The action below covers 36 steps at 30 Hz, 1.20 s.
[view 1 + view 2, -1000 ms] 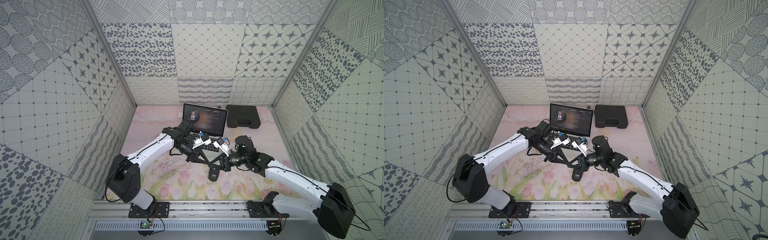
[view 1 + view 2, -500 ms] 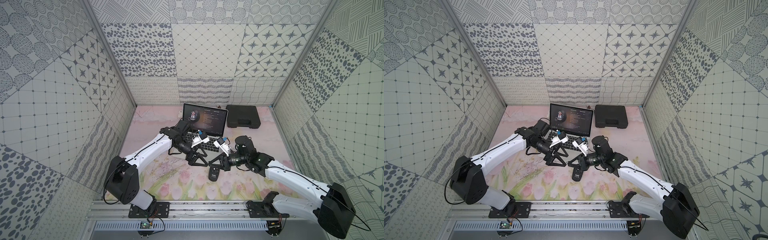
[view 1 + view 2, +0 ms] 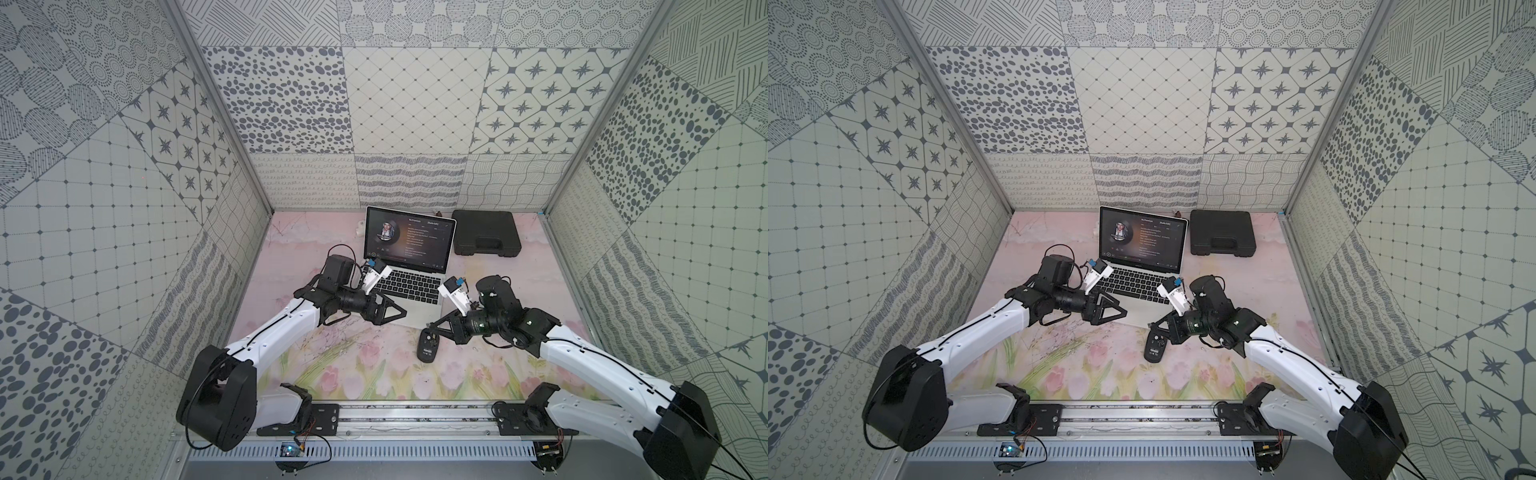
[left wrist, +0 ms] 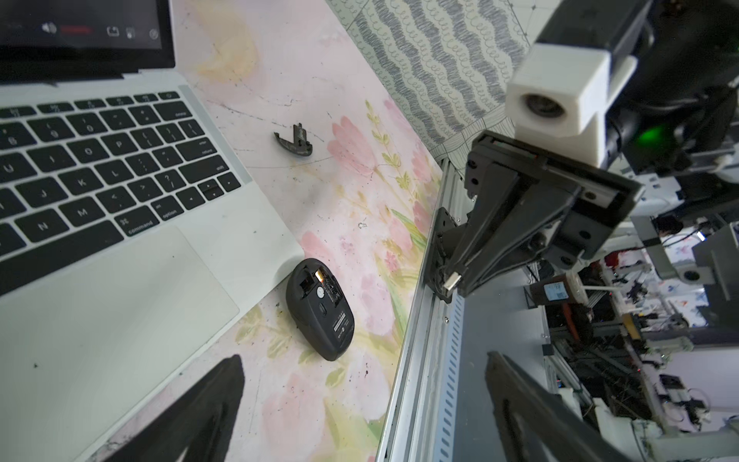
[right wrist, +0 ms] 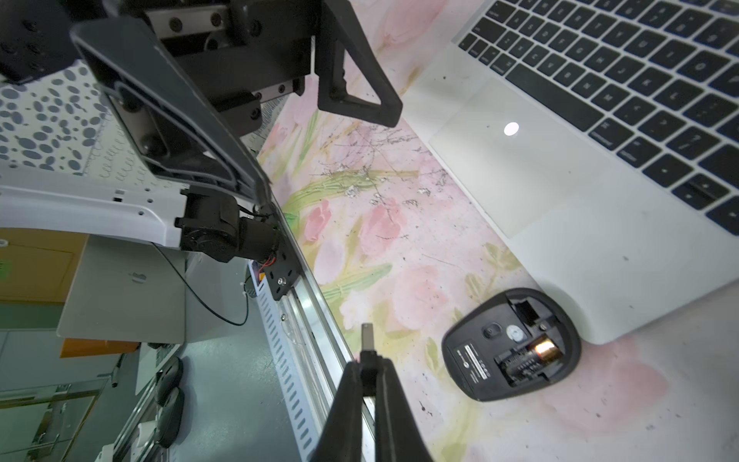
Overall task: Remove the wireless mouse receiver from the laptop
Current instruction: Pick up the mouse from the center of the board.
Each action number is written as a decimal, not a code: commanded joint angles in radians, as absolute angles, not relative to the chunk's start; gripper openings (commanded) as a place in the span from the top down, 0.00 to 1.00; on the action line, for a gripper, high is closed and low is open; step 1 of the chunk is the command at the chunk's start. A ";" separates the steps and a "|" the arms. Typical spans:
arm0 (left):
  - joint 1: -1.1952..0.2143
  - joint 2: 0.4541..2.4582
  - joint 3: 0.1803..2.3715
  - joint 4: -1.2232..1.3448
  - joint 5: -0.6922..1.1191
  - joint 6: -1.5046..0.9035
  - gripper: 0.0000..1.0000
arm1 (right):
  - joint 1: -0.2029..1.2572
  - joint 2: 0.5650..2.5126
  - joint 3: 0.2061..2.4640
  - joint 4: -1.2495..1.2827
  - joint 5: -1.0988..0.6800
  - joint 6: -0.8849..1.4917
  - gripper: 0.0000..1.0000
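The silver laptop [image 3: 409, 291] [image 3: 1144, 286] stands open at the back middle of the mat. My right gripper [image 5: 368, 366] [image 3: 430, 326] is shut on the wireless mouse receiver [image 5: 367, 346] [image 4: 452, 280]. Its metal plug sticks out past the fingertips. The receiver hangs clear of the laptop [image 4: 120, 300] [image 5: 560, 200], above the mat just beyond the laptop's front right corner. My left gripper [image 4: 364, 360] [image 3: 397, 312] [image 3: 1119, 312] is open and holds nothing, over the laptop's front left corner. It points at the right gripper [image 4: 452, 288] [image 3: 1152, 325].
A black mouse [image 3: 428, 347] [image 3: 1155, 347] [image 4: 320, 316] [image 5: 512, 344] lies upside down with its battery bay open, by the laptop's front right corner. Its loose cover [image 4: 295, 143] lies right of the keyboard. A black plastic case [image 3: 486, 232] [image 3: 1222, 232] sits at the back right.
My left gripper opened and drew back to the left, away from the right gripper's tips where the two had met. The right gripper stayed shut on the receiver and barely moved.
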State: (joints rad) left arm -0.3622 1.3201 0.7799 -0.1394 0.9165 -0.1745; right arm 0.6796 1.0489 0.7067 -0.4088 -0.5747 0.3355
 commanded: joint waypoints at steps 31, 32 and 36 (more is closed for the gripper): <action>-1.044 1.583 0.601 0.153 0.098 -0.590 0.01 | 0.728 1.131 0.785 -0.620 -0.169 0.270 1.00; -1.043 1.584 0.599 0.163 0.098 -0.591 0.01 | 0.726 1.127 0.783 -0.620 -0.173 0.271 1.00; -1.044 1.583 0.625 0.163 0.147 -0.556 0.01 | 0.716 1.114 0.766 -0.611 -0.169 0.283 1.00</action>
